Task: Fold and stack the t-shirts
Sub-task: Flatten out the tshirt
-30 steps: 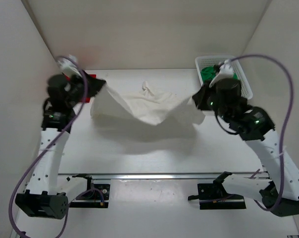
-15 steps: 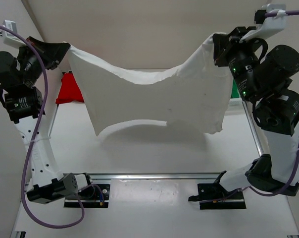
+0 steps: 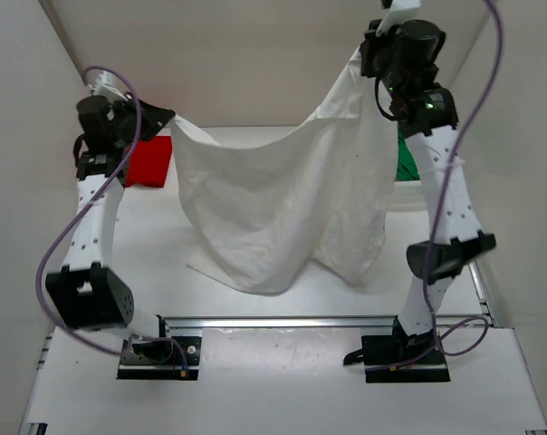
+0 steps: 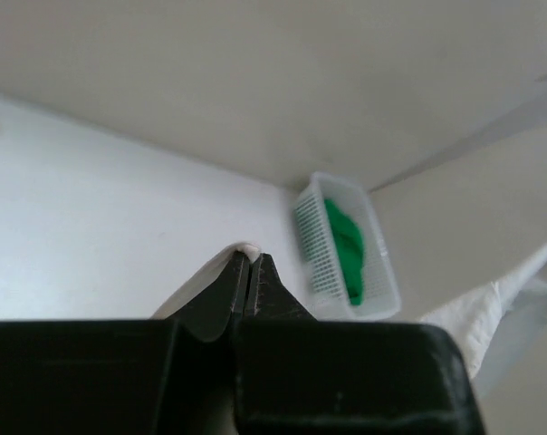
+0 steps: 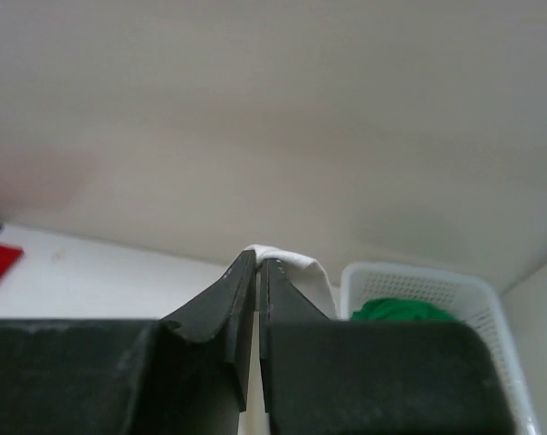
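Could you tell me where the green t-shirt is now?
In the left wrist view, the green t-shirt lies in the white mesh basket, far right on the table.

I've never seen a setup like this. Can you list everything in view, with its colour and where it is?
white t-shirt: one, white, hanging spread in the middle, held up by two corners, lower edge reaching down to the table.
red t-shirt: one, bright red, lying at the table's far left.
basket: one, white plastic mesh, far right corner.
green t-shirt: one, green, bunched inside the basket.
left claw: one, black, shut on one corner of the white t-shirt.
right claw: one, black, raised higher, shut on another corner.
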Action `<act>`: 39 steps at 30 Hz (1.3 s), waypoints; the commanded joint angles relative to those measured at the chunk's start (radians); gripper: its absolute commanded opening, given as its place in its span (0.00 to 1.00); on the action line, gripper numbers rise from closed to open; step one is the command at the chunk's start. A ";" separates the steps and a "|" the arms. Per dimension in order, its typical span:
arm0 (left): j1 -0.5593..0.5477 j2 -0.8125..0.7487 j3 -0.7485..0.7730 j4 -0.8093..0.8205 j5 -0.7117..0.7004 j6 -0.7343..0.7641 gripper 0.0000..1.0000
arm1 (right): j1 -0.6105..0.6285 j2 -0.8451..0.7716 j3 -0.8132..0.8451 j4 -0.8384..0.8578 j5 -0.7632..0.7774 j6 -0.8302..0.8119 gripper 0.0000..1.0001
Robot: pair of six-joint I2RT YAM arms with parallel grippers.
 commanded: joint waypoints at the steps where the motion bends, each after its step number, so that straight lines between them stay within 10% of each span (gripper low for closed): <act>1: -0.035 0.130 0.025 -0.013 -0.117 0.063 0.00 | -0.089 0.154 0.108 -0.024 -0.266 0.103 0.00; 10: -0.032 0.474 0.699 -0.129 -0.057 -0.021 0.00 | -0.219 0.156 0.160 0.340 -0.341 0.273 0.01; 20: 0.106 0.304 0.593 0.018 -0.039 -0.101 0.00 | -0.170 -0.035 0.031 0.325 -0.334 0.201 0.00; 24: 0.109 0.191 0.366 0.064 -0.046 -0.058 0.00 | -0.137 -0.094 -0.108 0.204 -0.289 0.158 0.00; 33: 0.125 -0.196 -0.459 0.182 -0.108 0.033 0.00 | -0.120 -0.589 -1.219 0.397 -0.274 0.271 0.00; 39: 0.157 -0.357 -0.930 0.230 -0.113 0.066 0.00 | -0.064 -0.820 -1.667 0.333 -0.277 0.440 0.01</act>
